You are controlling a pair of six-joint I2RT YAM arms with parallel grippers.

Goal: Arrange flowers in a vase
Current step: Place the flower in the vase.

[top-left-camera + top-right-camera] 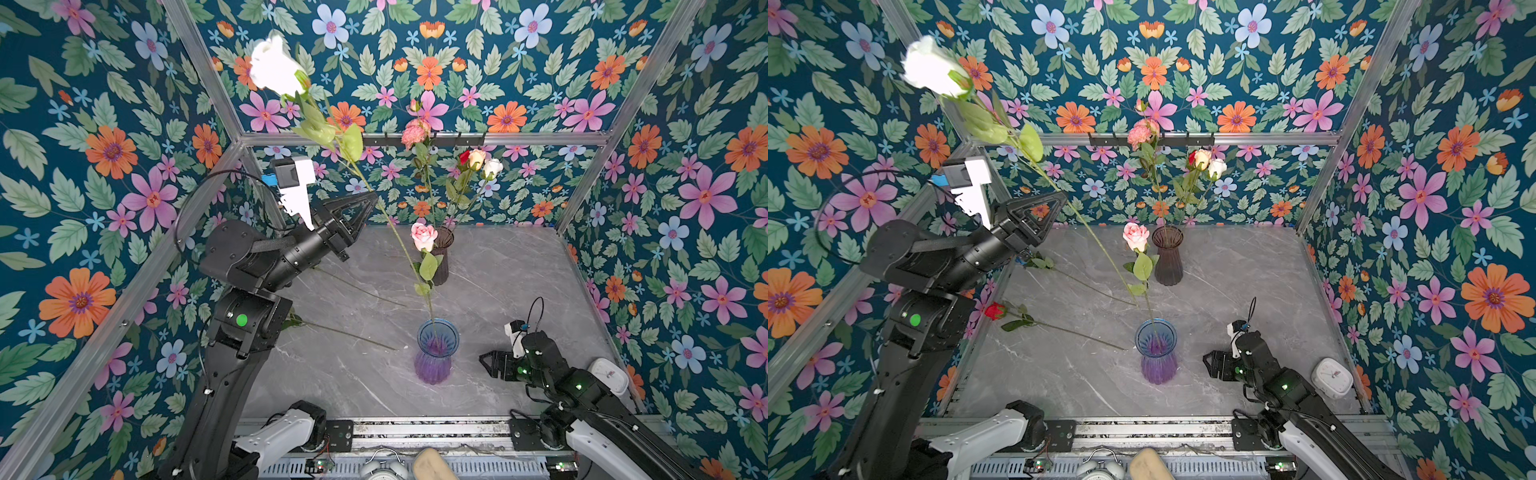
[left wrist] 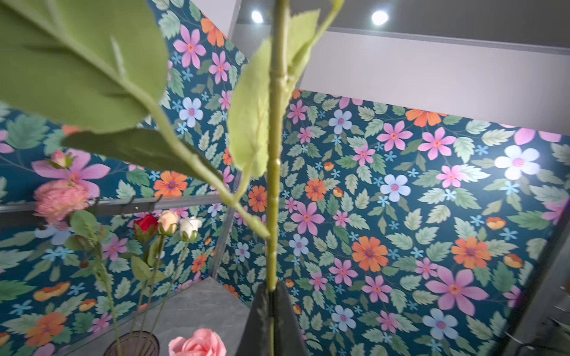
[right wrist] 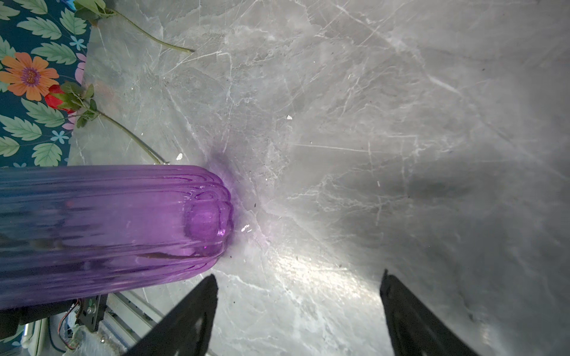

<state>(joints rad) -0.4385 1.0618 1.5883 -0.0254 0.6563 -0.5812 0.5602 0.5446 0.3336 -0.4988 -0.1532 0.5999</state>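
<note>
So the left tool (image 1: 372, 198) is clamped on the white rose (image 1: 274, 66) by its stem, slanted up high. The right tool (image 1: 487, 365) is spread wide, empty, near the purple vase (image 1: 434, 359) holding the pink rose (image 1: 424, 236).

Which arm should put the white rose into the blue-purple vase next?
Left. The left hand is shut on the white rose, whose stem slants down toward the vase. The right hand is open and empty, low beside the vase; at most it could steady it.

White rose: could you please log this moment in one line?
left gripper shut on white rose | right gripper open | pink rose in purple vase
</note>
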